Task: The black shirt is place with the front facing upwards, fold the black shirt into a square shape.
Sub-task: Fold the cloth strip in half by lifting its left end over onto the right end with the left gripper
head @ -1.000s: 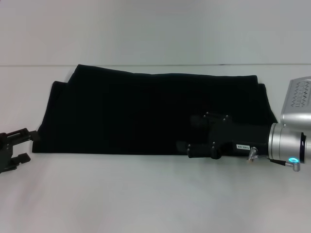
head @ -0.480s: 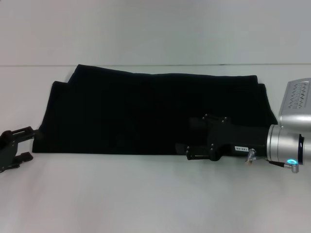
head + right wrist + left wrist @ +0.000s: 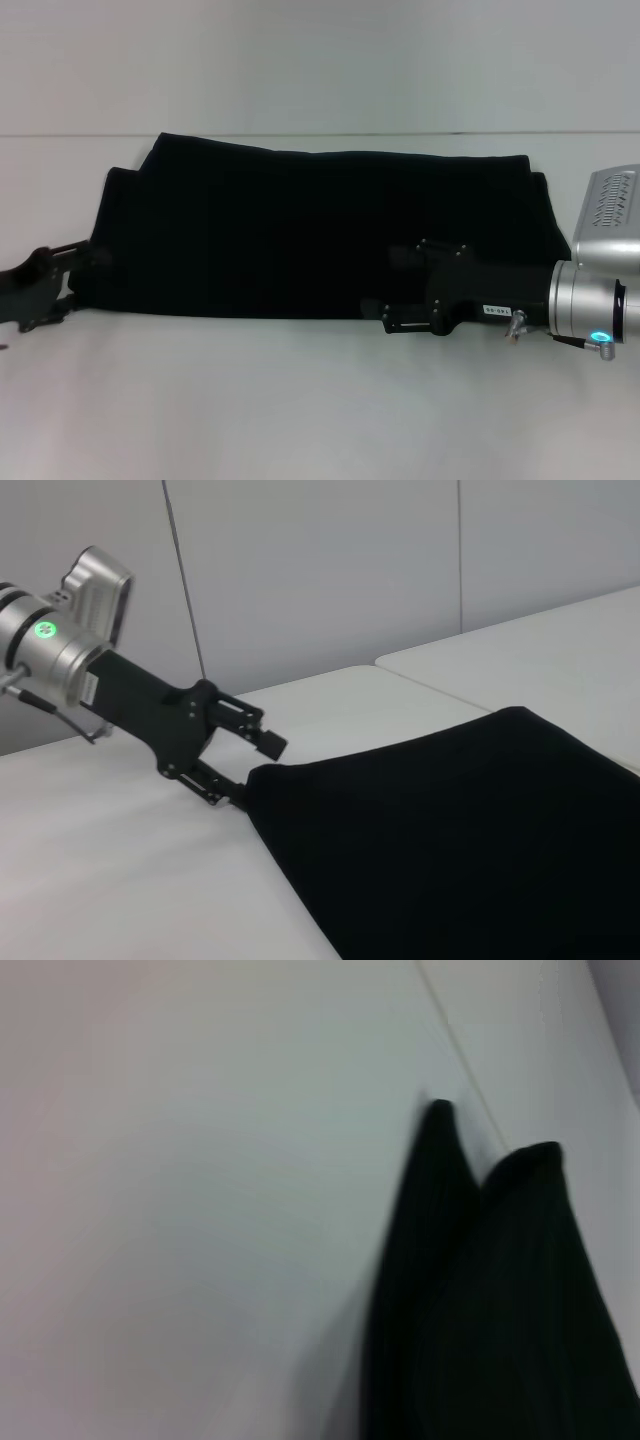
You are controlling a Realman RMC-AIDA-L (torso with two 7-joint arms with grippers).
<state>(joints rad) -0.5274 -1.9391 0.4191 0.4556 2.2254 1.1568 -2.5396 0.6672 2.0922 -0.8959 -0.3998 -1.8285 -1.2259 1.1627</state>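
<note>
Notably, we found the black shirt [image 3: 320, 235] lying flat on the table [image 3: 300, 400], long axis 9 to 3 o'clock. The left gripper [image 3: 78, 275], unclenched, straddled its 9 o'clock corner; the right gripper [image 3: 385, 285], likewise parted, sat at the near hem.

Matt black shirt [image 3: 320, 230] of soft cloth

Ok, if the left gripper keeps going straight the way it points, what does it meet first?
The black shirt: the left gripper points at its near left corner, jaws open, one finger over the edge, one under. Contact isn't clear.
</note>
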